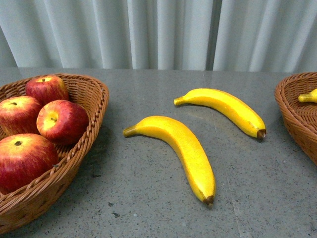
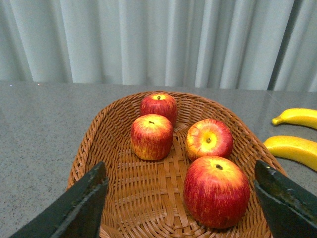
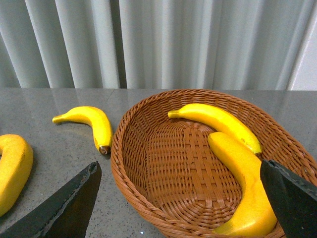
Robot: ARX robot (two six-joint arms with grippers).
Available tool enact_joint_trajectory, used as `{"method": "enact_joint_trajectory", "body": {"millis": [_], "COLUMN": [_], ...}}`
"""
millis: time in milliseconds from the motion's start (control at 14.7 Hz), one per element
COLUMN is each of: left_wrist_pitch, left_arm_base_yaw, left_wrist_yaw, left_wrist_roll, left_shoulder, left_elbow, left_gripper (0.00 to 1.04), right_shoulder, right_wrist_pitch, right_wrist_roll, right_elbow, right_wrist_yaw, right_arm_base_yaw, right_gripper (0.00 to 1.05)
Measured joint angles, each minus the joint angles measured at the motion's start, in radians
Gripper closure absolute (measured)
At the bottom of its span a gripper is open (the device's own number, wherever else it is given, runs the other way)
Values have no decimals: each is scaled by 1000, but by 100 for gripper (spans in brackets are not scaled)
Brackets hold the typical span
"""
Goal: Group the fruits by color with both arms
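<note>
Several red apples, the nearest one (image 1: 22, 161), lie in a wicker basket (image 1: 94, 114) at the left. They also show in the left wrist view, the nearest (image 2: 216, 192). My left gripper (image 2: 181, 206) is open and empty above that basket (image 2: 121, 173). Two bananas lie on the grey table, one near (image 1: 183, 151) and one farther (image 1: 225, 109). A second wicker basket (image 1: 292, 111) at the right holds two bananas (image 3: 245, 178) (image 3: 218, 121). My right gripper (image 3: 181, 203) is open and empty above that basket (image 3: 148, 163). Neither arm shows in the front view.
The grey speckled table (image 1: 148, 208) runs back to a pale pleated curtain (image 1: 158, 29). The two loose bananas (image 3: 91, 124) (image 3: 12, 171) lie left of the banana basket in the right wrist view, and beside the apple basket in the left wrist view (image 2: 297, 148).
</note>
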Motion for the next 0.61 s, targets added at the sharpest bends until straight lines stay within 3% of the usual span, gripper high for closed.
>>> {"method": "enact_joint_trajectory", "body": {"millis": [68, 614], "left_wrist_pitch": [0, 0], "left_arm_base_yaw": [0, 0], "left_wrist_yaw": [0, 0], "left_wrist_roll": [0, 2], "left_shoulder": [0, 0], "left_elbow": [0, 0], "left_gripper": [7, 7], "right_shoulder": [0, 0], "right_wrist_pitch": [0, 0], "right_wrist_roll": [0, 0], "right_elbow": [0, 0], "right_wrist_yaw": [0, 0], "right_arm_base_yaw": [0, 0], "right_gripper": [7, 7]}}
